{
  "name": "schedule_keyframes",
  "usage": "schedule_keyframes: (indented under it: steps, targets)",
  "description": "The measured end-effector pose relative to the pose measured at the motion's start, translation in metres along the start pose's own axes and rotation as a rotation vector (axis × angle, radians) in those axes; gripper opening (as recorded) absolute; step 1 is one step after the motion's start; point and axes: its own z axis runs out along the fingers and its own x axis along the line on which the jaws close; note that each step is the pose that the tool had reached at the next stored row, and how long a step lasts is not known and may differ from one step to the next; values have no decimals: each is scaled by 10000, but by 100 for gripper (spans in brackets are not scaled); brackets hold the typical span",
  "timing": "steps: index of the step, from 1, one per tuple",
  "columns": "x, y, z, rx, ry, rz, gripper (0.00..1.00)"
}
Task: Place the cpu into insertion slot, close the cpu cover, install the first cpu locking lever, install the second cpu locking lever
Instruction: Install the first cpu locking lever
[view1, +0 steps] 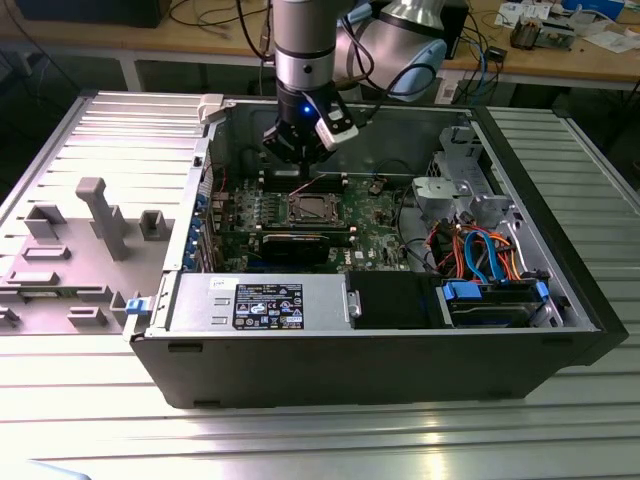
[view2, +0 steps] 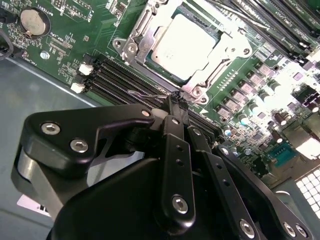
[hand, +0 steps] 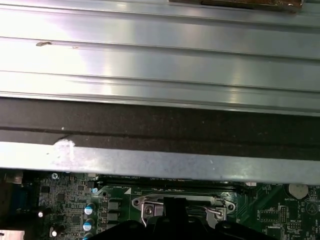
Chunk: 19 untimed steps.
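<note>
Gripper (view2: 176, 102) fingers together, tips pressed against thin wire locking lever (view2: 150, 93) at socket edge, centre of second wrist view. Cpu (view2: 184, 41) seated in insertion slot, upper centre of frame, cpu cover (view2: 227, 47) closed around it. Exterior view: gripper (view1: 300, 165) hangs above green motherboard (view1: 375, 215) inside open computer case (view1: 400, 340)

- The cpu (view2: 183, 46), a flat square chip with a silver-grey top, lies seated level in the insertion slot (view1: 312, 209).
- The cpu cover (view2: 227, 52), a thin silver metal frame, lies shut around the chip.
</note>
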Motion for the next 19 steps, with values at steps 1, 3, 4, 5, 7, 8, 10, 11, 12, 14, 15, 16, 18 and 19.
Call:
schedule_keyframes:
  steps: [1, 3, 4, 5, 7, 8, 10, 11, 12, 14, 15, 16, 18, 19]
  targets:
    - [-9, 10, 10, -4, 2, -64, 11]
    - [-37, 30, 22, -4, 4, -75, 11]
    - [-42, 40, 27, -4, 3, -76, 11]
    - [-49, 50, 38, -7, 2, -78, 11]
    - [-67, 56, 61, -4, 6, -77, 11]
    - [-82, 54, 65, -2, 4, -53, 11]
    - [-128, 51, 71, 0, 2, 9, 11]
    - [-142, 50, 78, 3, 0, 38, 11]
    - [-149, 49, 83, 7, 1, 56, 11]
    - [-182, 45, 119, 17, -6, 205, 11]
    - [-199, 43, 142, 21, -10, 286, 11]
    - [-214, 41, 163, 23, -14, 362, 11]
    - [-243, 38, 189, 30, -21, 519, 11]
    - [-256, 36, 200, 33, -25, 594, 11]
